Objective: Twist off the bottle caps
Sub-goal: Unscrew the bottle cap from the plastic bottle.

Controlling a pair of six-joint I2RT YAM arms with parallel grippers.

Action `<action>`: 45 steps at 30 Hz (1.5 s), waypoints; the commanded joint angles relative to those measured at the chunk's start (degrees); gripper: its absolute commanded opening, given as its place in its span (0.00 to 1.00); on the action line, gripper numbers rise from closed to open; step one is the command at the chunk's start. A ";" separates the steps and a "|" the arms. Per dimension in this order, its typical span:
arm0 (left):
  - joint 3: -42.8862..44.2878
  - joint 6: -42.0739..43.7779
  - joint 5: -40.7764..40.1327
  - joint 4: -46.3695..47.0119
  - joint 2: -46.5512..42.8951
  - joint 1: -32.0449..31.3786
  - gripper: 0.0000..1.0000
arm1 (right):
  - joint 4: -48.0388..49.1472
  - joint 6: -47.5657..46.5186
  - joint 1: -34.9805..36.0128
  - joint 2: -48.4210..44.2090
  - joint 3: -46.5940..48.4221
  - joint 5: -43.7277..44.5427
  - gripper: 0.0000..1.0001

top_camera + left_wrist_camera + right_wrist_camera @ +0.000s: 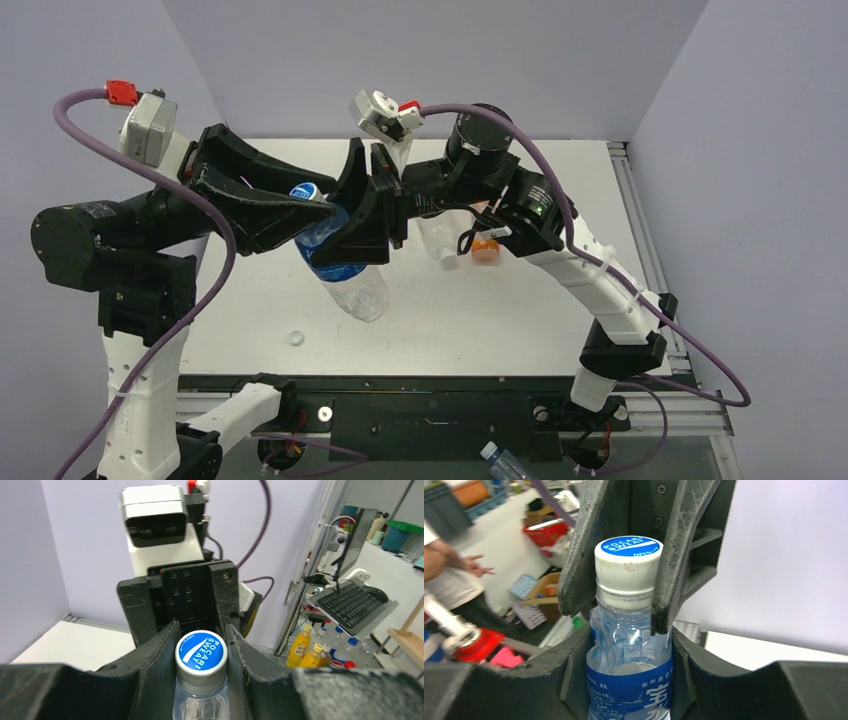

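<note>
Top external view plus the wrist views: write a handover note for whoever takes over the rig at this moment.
Left gripper: shut on the blue-topped cap.
Right gripper: shut on the blue-labelled bottle, held tilted above the table.
The cap sits on the neck; it is not off yet.
One loose white cap lies on the table, so one bottle seems done.
Left to do: twist this cap off, then check the clear bottle and the orange bottle under the right arm; the orange one's top is hidden.
</note>
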 commanded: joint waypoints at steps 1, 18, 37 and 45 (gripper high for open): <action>3.79 2.45 -2.25 -2.68 -1.30 0.48 0.00 | -12.74 -12.04 -1.97 -1.21 -1.12 22.23 0.00; 7.15 27.87 -28.83 -29.49 -1.18 1.66 0.00 | -7.06 -40.00 25.46 5.65 4.85 112.53 0.00; 5.77 28.42 -38.48 -32.73 -1.59 1.41 0.64 | 2.52 -41.00 29.44 1.32 -0.97 109.64 0.00; 1.67 17.40 -26.28 -20.54 -4.15 1.61 0.97 | -0.20 -17.81 14.76 -15.94 -16.70 46.53 0.00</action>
